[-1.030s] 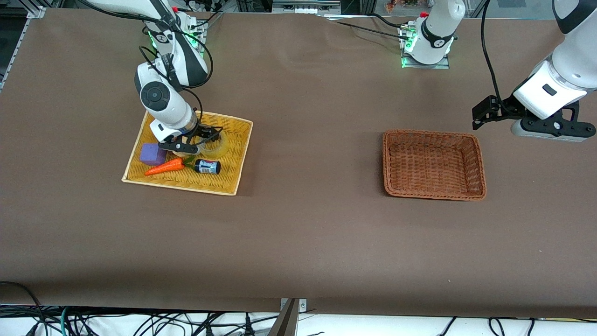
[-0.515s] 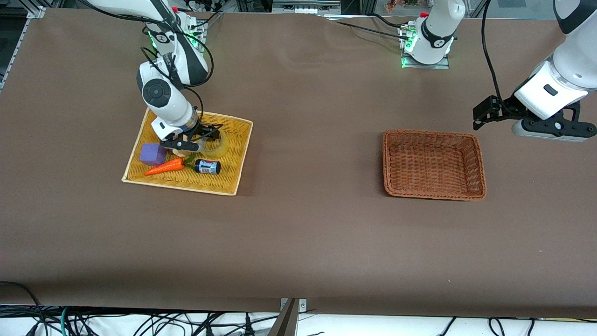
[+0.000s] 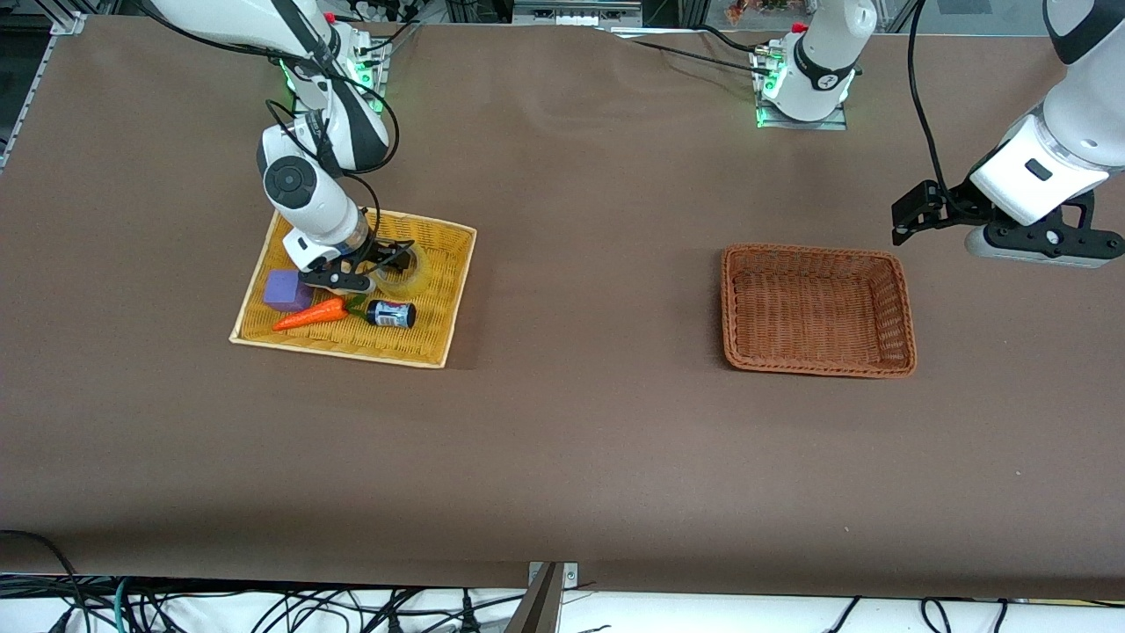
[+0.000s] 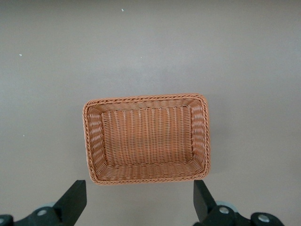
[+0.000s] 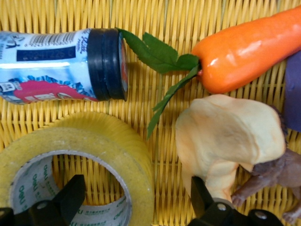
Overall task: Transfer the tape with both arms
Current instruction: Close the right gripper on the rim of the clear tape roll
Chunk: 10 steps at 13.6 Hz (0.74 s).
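Brown cloth covers the table; my right gripper hangs low in the yellow tray, jaws wide and empty, one finger over the hollow of the tape, the other over a tan toy. I judge the tape light, stiff, slick-sided; best pinched across its wall. My left gripper waits wide, empty, near the brown basket.

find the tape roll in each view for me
front view: the tape lies in the yellow tray, partly under the open right gripper.
left wrist view: not in it.
right wrist view: tape beside the small bottle.
Shared landmark: the carrot.
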{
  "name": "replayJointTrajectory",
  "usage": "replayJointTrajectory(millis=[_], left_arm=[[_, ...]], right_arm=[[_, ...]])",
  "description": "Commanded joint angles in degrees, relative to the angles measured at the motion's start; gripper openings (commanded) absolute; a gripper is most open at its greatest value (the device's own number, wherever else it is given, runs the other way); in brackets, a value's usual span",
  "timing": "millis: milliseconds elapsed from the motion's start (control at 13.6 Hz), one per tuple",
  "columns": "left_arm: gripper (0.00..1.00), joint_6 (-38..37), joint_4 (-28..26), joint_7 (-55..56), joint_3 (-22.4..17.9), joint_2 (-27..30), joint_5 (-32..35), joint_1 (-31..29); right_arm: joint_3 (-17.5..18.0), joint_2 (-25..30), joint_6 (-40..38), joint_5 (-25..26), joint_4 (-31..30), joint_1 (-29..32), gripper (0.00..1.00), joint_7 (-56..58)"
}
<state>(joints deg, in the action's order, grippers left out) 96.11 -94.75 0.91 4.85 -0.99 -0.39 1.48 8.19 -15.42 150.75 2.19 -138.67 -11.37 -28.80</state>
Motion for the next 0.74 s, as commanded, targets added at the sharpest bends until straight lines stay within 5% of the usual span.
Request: replayJointTrajectory(millis=[0,74,147,221,662], left_arm=[[1.0,-0.9,0.4,-0.6,0.1,0.6,-0.6,-0.3],[1.0,-0.9,0.4,-0.6,0.1,0.6,-0.6,-0.3],[1.0,-0.9,0.4,-0.6,0.1,0.6,-0.6,-0.3],[1.0,-0.9,0.4,-0.6,0.1,0.6,-0.6,-0.3],[1.0,-0.9,0.4,-0.6,0.1,0.6,-0.6,-0.4]], right_arm=[[0.1,0.1,1.6,0.5,-1.1,0.6,0.98,0.9],[0.0,0.0,1.6,0.6,-1.1,0.6,0.69,0.9],[0.0,0.1,1.4,0.6,-1.0,0.6,0.21,1.0],[0.1,0.1,1.4,0.6,-0.6,0.4,0.0,0.8],[0.0,2.0,-1.2,0.5,1.8,0.6,0.0,0.9]])
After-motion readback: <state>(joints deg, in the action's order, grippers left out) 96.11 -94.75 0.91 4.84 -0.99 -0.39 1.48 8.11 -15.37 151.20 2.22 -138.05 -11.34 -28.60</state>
